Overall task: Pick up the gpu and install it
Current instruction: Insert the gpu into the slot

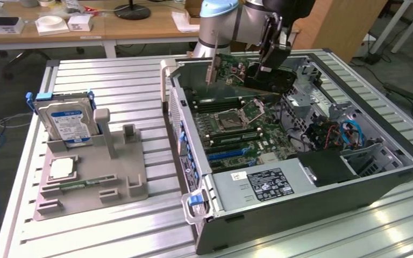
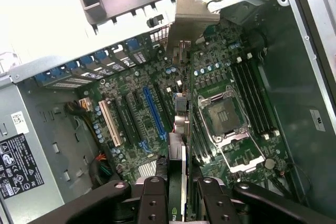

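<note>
The gpu point(image 1: 229, 67), a green card with a black cooler and a silver end bracket point(image 2: 191, 18), hangs tilted above the back of the open computer case point(image 1: 378, 177). My gripper point(image 1: 270, 52) is shut on it from above. In the wrist view the gpu point(image 2: 178, 153) shows edge-on between my two black fingers point(image 2: 152, 203), over the motherboard point(image 2: 220, 72). It hangs between the CPU socket point(image 2: 226, 119) and the long blue expansion slot point(image 2: 155, 111), clear of the slot.
A grey parts holder point(image 1: 92, 183) on the slatted table carries an upright hard drive point(image 1: 66, 122), a processor point(image 1: 62, 167) and a memory stick point(image 1: 70, 186). The case's power supply point(image 1: 260, 185) is on its near side, the drive cage and blue cables point(image 1: 350, 134) at its right end.
</note>
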{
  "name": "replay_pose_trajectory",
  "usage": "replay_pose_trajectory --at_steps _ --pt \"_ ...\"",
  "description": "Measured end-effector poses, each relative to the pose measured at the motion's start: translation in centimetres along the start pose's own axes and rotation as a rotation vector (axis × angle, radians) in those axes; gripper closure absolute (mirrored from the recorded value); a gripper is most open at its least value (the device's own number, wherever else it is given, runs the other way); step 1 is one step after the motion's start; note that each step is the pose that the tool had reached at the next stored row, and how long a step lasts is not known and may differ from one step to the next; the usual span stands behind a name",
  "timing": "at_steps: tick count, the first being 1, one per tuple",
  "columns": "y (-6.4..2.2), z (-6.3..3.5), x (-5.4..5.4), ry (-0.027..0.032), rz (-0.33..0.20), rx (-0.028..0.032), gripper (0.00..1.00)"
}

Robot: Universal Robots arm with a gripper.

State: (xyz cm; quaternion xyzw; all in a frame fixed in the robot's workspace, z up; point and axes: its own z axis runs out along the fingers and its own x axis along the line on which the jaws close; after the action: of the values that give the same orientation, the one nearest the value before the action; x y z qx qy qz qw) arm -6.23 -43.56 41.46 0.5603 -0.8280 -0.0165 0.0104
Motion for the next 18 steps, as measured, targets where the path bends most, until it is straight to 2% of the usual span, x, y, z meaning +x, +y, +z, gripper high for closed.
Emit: replay_pose_trajectory --at_steps 18 --pt "0.00 0.00 0.00 0.0031 -0.078 -0.0001 0.73"
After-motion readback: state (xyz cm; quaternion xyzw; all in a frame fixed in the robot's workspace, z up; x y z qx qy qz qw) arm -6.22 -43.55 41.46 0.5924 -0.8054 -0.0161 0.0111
